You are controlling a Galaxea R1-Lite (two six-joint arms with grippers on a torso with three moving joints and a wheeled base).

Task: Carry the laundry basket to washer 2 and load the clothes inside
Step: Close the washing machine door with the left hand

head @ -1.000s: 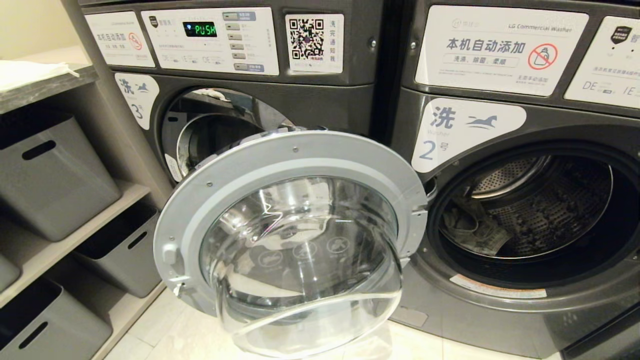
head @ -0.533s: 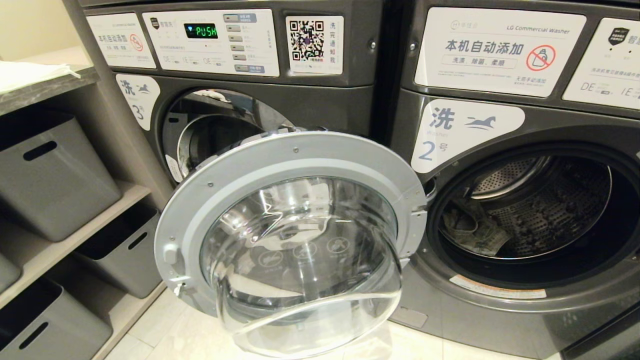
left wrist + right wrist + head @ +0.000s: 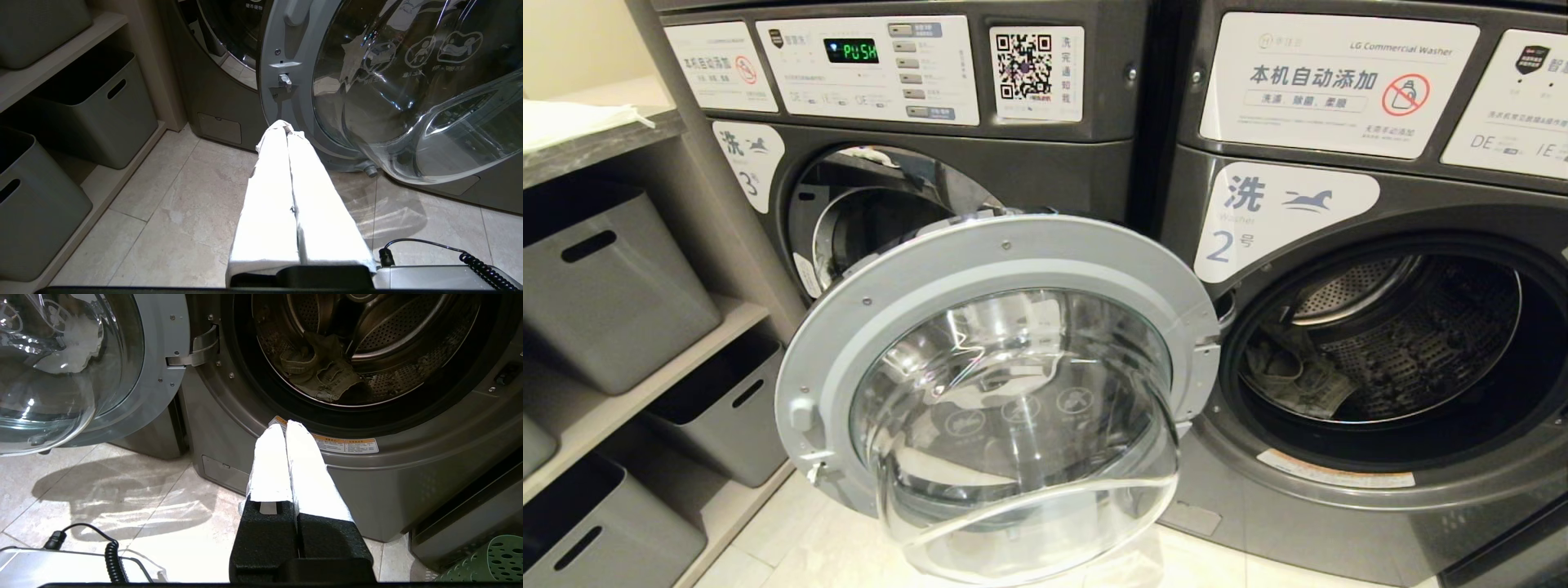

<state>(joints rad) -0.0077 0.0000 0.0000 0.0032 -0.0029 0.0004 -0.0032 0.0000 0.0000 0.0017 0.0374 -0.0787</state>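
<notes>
Washer 2 (image 3: 1282,216) stands on the right with its round door (image 3: 996,384) swung wide open to the left. The clothes (image 3: 1294,380), a light grey-beige denim garment, lie in its steel drum and show again in the right wrist view (image 3: 322,369). A corner of the green laundry basket (image 3: 490,559) sits on the floor right of washer 2. My right gripper (image 3: 284,424) hangs shut and empty low before the washer's front. Near the bottom edge of the open door, my left gripper (image 3: 286,126) is shut and empty too. Neither arm shows in the head view.
Washer 3 (image 3: 747,159) stands left of washer 2, partly behind the open door. Grey storage bins (image 3: 605,278) fill shelves on the far left. A coiled black cable (image 3: 110,555) and part of the robot's base lie on the pale tiled floor (image 3: 171,204).
Only a very slight shift of the whole head view early on; both grippers and the clothes stay where they were.
</notes>
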